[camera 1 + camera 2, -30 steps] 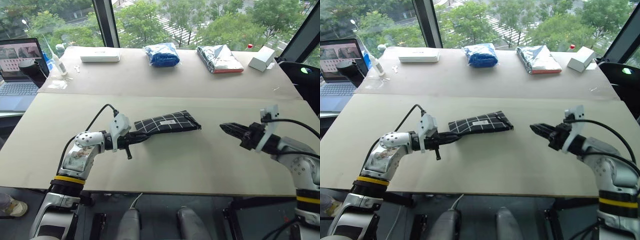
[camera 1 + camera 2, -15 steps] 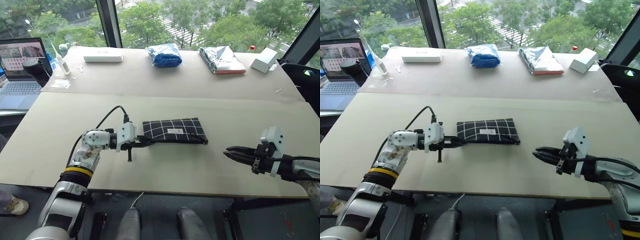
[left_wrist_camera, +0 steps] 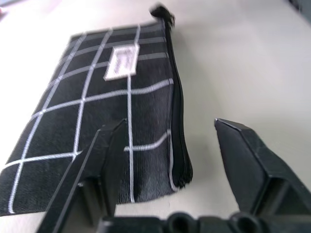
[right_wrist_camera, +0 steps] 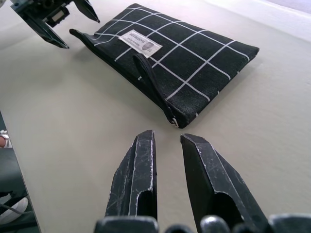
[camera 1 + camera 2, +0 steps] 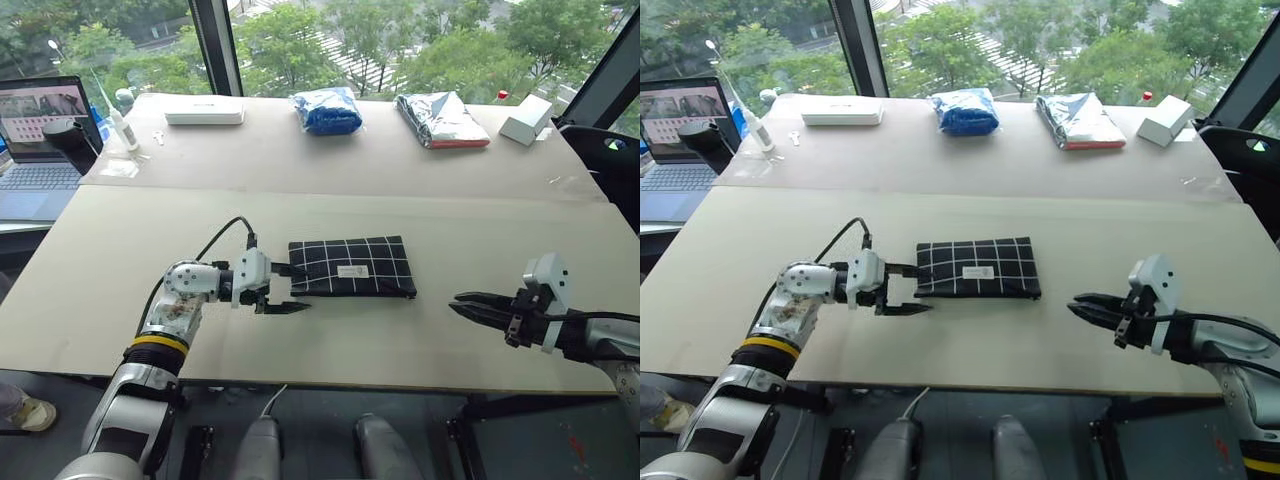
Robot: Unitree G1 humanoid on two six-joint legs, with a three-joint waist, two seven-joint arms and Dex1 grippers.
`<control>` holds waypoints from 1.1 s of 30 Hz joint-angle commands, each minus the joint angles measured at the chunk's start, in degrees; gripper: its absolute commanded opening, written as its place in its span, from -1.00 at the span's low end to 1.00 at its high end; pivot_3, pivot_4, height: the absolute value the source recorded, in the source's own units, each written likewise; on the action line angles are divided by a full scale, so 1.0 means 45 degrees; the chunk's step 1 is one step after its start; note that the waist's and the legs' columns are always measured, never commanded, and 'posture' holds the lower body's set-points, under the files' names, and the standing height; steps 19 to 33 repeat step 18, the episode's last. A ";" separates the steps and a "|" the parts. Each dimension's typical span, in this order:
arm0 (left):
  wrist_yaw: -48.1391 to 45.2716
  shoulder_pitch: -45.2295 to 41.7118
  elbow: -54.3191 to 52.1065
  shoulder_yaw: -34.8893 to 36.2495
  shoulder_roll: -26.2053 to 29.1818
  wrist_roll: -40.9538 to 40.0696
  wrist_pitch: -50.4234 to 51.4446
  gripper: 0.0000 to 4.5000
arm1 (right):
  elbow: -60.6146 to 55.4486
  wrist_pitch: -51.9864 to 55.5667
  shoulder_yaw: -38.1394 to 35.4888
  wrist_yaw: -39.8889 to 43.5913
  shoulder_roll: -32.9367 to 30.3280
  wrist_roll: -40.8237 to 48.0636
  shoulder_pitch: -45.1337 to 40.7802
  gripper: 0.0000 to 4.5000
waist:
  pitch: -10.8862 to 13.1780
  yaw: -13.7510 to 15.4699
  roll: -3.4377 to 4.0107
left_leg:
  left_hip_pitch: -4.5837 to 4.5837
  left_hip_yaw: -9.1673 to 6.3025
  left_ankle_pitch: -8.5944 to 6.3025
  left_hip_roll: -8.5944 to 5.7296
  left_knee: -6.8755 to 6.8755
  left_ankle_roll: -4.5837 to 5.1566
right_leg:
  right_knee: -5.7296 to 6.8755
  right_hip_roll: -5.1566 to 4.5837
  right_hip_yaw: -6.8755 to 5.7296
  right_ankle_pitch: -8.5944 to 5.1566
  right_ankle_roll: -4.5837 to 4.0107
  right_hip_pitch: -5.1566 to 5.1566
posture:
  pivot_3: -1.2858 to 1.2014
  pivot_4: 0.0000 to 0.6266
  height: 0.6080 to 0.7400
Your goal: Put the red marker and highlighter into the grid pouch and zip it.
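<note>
The grid pouch (image 5: 350, 266) lies flat on the table, black with white lines and a small white label (image 5: 349, 271). Its zipper runs along the near edge and looks closed, and the pull strap (image 4: 148, 73) rests at the right end. My left gripper (image 5: 300, 288) stands open at the pouch's left end, one finger on either side of the near corner, holding nothing. My right gripper (image 5: 455, 300) hovers to the right of the pouch, pointing at it, fingers (image 4: 141, 165) only slightly apart and empty. The red marker and the highlighter are out of view.
Along the far side of the table (image 5: 480, 220) lie a white flat box (image 5: 203, 110), a blue bag (image 5: 325, 108), a silver foil bag (image 5: 440, 118) and a small white box (image 5: 525, 118). A laptop (image 5: 35, 120) and a bottle (image 5: 120, 125) stand at the far left.
My left gripper was shut on the pouch's left end, which was raised and slanted. The pouch now lies flat and the left gripper has opened off it.
</note>
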 commanded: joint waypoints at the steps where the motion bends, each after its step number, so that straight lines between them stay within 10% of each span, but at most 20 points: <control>1: 0.1813 0.0457 -0.2488 0.1481 0.0301 -0.2070 0.3883 0.32 | 0.0451 -0.0418 -0.0125 0.0155 -0.0099 -0.0079 -0.0499 -0.54 | 0.0000 0.0000 0.0000 | 0.0004 -0.0004 0.0000 0.0000 0.0000 0.0001 | 0.0005 0.0001 -0.0002 0.0000 0.0000 0.0000 | 0.03 -0.52 1.00; 13: 0.8468 0.4947 -0.7762 0.6715 0.1014 -0.3698 0.8806 0.32 | 0.4312 -0.1598 0.0680 0.0322 0.0644 -0.1016 -0.2428 -0.54 | 0.0002 0.0010 -0.0004 | 0.0022 -0.0007 0.0001 0.0003 0.0014 -0.0001 | 0.0028 -0.0001 -0.0008 0.0013 -0.0023 0.0005 | 0.03 -0.52 1.00; 33: 0.8841 0.5579 -0.7811 0.7028 0.0760 -0.3847 0.8725 0.32 | 0.5229 -0.1934 0.0847 0.0349 0.0929 -0.1255 -0.3045 -0.54 | 0.0002 0.0083 -0.0004 | 0.0021 0.0002 0.0001 0.0002 0.0022 -0.0003 | 0.0011 -0.0004 -0.0008 0.0013 -0.0024 0.0017 | 0.03 -0.52 1.00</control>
